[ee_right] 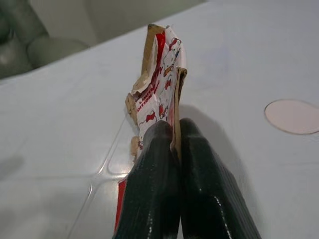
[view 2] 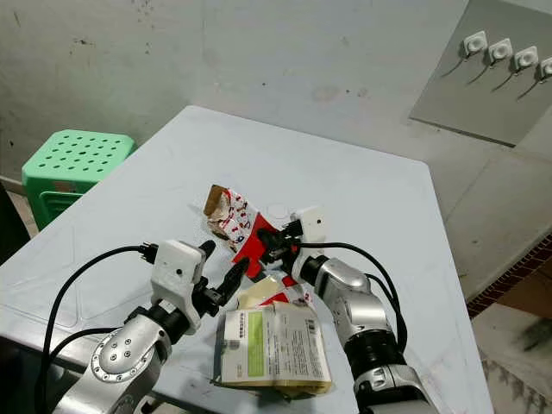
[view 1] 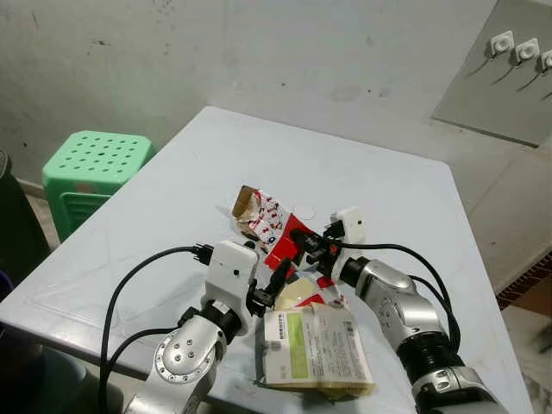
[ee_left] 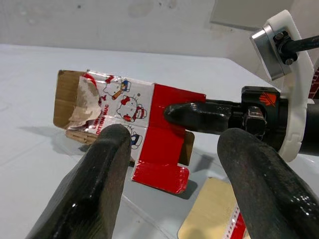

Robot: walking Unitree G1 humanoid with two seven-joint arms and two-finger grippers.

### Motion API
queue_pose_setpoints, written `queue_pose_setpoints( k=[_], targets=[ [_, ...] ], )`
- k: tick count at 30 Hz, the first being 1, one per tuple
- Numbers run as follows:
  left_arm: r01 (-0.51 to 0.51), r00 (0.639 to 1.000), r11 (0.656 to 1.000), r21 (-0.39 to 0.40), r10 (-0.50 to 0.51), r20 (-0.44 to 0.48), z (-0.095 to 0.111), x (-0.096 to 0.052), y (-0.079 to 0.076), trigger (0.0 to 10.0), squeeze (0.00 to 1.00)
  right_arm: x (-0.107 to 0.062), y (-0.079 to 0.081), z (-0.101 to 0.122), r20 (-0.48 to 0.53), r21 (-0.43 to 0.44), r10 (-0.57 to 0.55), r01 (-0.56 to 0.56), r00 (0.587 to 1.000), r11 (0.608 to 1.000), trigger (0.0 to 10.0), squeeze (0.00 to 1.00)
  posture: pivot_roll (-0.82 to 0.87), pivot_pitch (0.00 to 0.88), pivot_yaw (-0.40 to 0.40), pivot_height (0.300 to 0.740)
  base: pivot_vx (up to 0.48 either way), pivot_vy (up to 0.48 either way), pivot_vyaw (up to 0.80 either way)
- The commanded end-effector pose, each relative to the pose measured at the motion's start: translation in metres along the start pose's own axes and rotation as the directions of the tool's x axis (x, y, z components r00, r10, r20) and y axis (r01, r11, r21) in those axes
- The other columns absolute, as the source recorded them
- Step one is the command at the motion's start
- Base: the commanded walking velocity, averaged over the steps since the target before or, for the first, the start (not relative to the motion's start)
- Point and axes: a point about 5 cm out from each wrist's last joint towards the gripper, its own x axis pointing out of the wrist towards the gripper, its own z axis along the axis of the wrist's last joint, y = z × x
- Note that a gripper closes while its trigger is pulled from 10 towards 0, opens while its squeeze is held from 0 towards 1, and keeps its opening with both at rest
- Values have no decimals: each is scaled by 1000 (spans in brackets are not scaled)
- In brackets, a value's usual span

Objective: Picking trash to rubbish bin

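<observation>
A torn red-and-white cartoon-printed carton point(view 1: 266, 222) is held flattened just above the white table point(view 1: 379, 190). My right gripper point(view 1: 297, 239) is shut on its red end; in the right wrist view the two fingers point(ee_right: 172, 194) pinch the carton's point(ee_right: 159, 79) edge. My left gripper point(view 1: 278, 283) stands open just in front of the carton, its fingers point(ee_left: 104, 184) spread on either side of the red flap point(ee_left: 162, 169). A flat green-and-white labelled packet point(view 1: 315, 349) lies at the table's near edge, with a tan sheet point(view 1: 302, 295) beside it.
A green perforated plastic stool point(view 1: 93, 168) stands left of the table. A round pale disc point(ee_right: 291, 115) lies on the table past the carton. A grey wall rises behind, with white hooks point(view 1: 517, 47) on a panel at the upper right.
</observation>
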Motion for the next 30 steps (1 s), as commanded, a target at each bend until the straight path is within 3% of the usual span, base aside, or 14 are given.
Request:
queue_pose_setpoints(
  k=[1,4,6,7,9,14,15,16,18,19,25,27,28,30],
  targets=[
    [16,1000,1000,9,-16,18,3,3,-2,10000,0,-4,-6,8,59,8,-29,29,998,1000,0,0,64,0,-131,740,0,0,0],
    [-9,999,1000,28,8,35,6,10,8,10000,0,-8,-10,23,164,28,-55,51,985,998,0,0,53,0,-121,740,0,0,0],
    [-55,997,998,28,53,55,11,21,24,10000,0,-16,-15,41,282,23,-107,105,953,994,0,0,29,0,-103,740,0,0,0],
    [-55,997,998,28,53,55,11,21,24,10000,0,-16,-15,41,282,23,-107,105,953,994,0,0,29,0,-103,740,0,0,0],
    [-109,991,994,21,107,85,21,37,49,10000,0,-31,-24,58,392,34,-199,202,898,979,0,0,7,0,-83,740,0,0,0],
    [-136,987,991,14,134,88,25,50,66,10000,0,-43,-29,63,437,15,-299,325,849,945,0,0,-15,0,-61,740,0,0,0],
    [-140,986,990,13,139,88,25,53,69,10000,0,-46,-30,62,437,11,-320,351,840,936,7451,0,-20,0,-56,740,0,0,0],
    [-149,985,989,25,146,93,24,58,72,10000,0,-50,-33,60,421,-11,-375,418,826,908,10000,0,-33,0,-45,740,0,0,0],
    [-155,984,988,21,153,94,23,62,75,10000,0,-54,-35,56,404,-23,-415,462,815,886,10000,0,-44,0,-37,740,0,0,0],
    [-161,982,987,5,160,98,22,68,79,10000,0,-61,-37,51,390,-38,-484,539,783,842,10000,0,-63,0,-22,740,0,0,0],
    [-160,981,987,26,156,117,20,70,81,10000,0,-78,-30,48,420,-27,-557,623,716,782,10000,0,-90,0,6,740,0,0,0],
    [-154,982,988,-17,155,111,16,66,84,10000,0,-86,-21,46,450,-32,-546,623,707,781,10000,0,-100,0,17,740,0,0,0],
    [-143,983,986,-84,151,107,10,61,88,10000,0,-94,-14,44,470,-40,-570,661,674,749,10000,0,-108,0,22,740,0,0,0],
    [-139,982,985,-106,152,117,7,55,90,10000,0,-100,-7,41,479,-38,-586,682,654,730,10000,0,-111,0,25,740,0,0,0]
  ],
)
